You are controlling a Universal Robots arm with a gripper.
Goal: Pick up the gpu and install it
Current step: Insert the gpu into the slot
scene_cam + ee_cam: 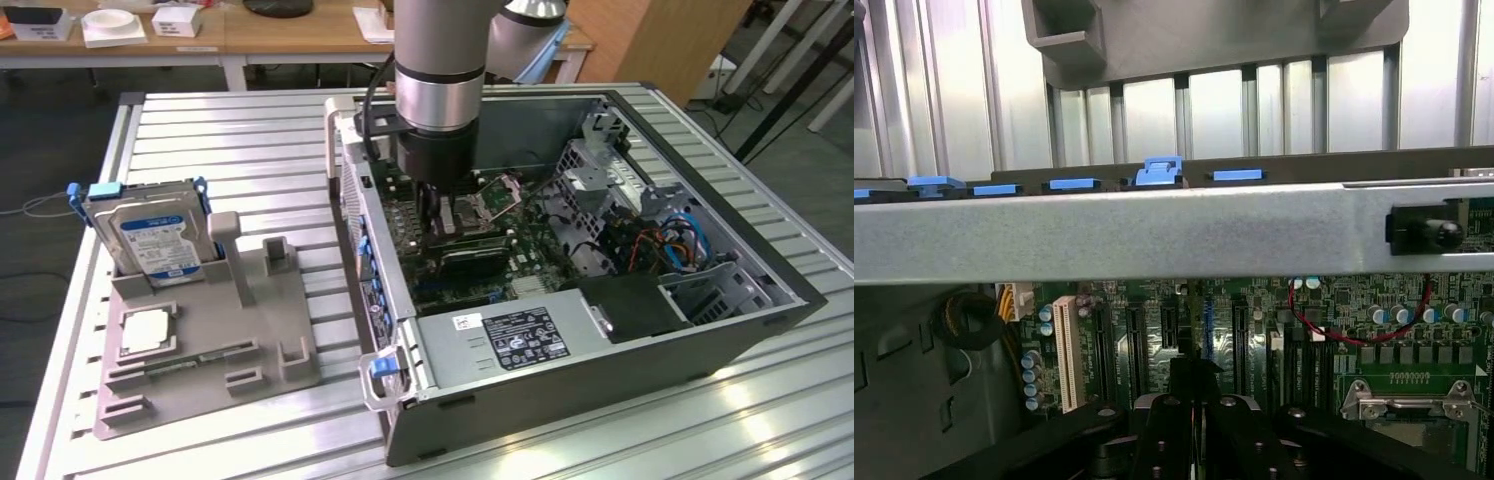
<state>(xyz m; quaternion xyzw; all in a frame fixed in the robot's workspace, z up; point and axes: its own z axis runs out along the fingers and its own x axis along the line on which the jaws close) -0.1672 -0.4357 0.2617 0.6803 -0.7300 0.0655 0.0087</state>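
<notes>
Ribbed metal tabletop (240, 140) carries the open computer case (747, 330); inside it we see our gripper (1199, 395) pinched nearly shut on the gpu (1203, 330), a thin dark card held edge-on above the motherboard's slots (1134, 340), case wall (1154, 235) close beside

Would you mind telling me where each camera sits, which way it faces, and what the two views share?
Exterior view: off the arm, above the table, looking down at the open PC case and the parts tray; the arm reaches into the case.
Wrist view: on the wrist above the case, facing the motherboard slots and case rail; the shut gripper holds the gpu edge-on.
Shared: motherboard, case, tray, table.
</notes>
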